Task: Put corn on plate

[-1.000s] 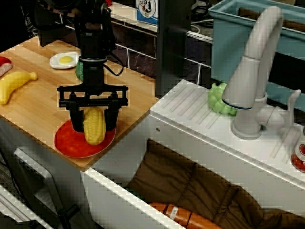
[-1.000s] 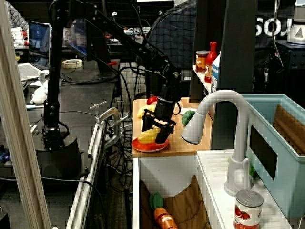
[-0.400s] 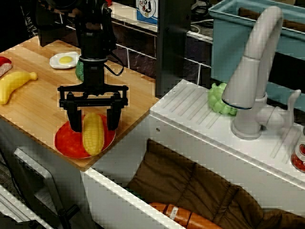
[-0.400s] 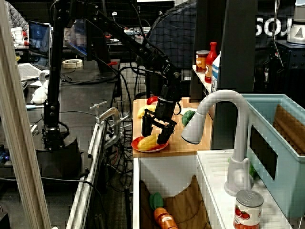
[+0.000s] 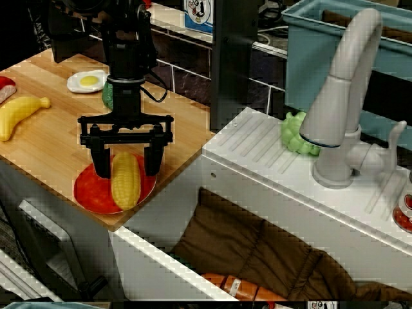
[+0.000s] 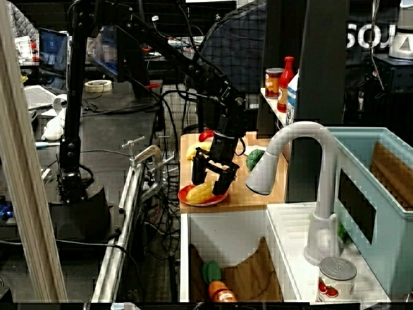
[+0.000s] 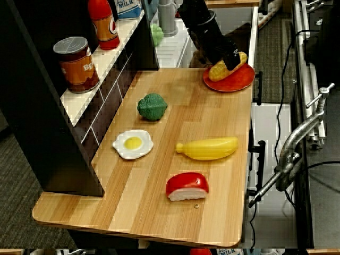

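Observation:
The yellow corn (image 5: pixel 126 181) lies on the red plate (image 5: pixel 93 190) at the front corner of the wooden counter. It also shows in the side view (image 6: pixel 204 190) and the top view (image 7: pixel 227 66), resting on the plate (image 7: pixel 234 81). My gripper (image 5: pixel 125 161) hangs just above the corn with its black fingers (image 5: pixel 100 158) spread to either side of the cob, not pressing it. The gripper is open. In the top view the arm hides part of the cob's end.
A fried egg (image 7: pixel 133 144), green broccoli (image 7: pixel 152 107), banana (image 7: pixel 207 149) and a red-and-white piece (image 7: pixel 186 186) lie on the counter (image 7: pixel 159 175). A white sink with a tall faucet (image 5: pixel 341 109) stands right of the plate; the counter edge is close to the plate.
The fingers opened off the corn and the cob settled lower onto the plate. The gripper stayed at the same height; nothing has moved in the last half second.

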### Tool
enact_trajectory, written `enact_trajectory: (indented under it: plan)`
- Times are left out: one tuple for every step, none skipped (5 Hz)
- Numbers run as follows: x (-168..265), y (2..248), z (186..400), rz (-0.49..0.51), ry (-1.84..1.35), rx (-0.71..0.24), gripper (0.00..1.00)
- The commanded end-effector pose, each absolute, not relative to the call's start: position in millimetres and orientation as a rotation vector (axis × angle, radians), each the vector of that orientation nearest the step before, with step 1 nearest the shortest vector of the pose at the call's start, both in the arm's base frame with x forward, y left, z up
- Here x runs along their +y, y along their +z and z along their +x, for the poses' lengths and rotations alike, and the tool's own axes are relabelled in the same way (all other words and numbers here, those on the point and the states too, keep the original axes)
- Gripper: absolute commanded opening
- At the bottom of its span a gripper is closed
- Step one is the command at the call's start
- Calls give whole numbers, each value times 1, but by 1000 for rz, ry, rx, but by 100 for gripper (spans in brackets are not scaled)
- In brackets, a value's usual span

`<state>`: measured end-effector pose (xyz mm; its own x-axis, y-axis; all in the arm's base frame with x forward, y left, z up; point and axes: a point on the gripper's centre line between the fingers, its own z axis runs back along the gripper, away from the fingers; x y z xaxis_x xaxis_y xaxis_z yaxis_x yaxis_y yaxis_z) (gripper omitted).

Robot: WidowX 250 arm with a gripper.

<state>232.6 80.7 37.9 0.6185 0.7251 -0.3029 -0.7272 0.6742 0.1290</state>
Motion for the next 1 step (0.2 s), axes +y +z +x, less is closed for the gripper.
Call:
enact_trajectory:
  plan:
    - [85,47,240,-10,836,312,100]
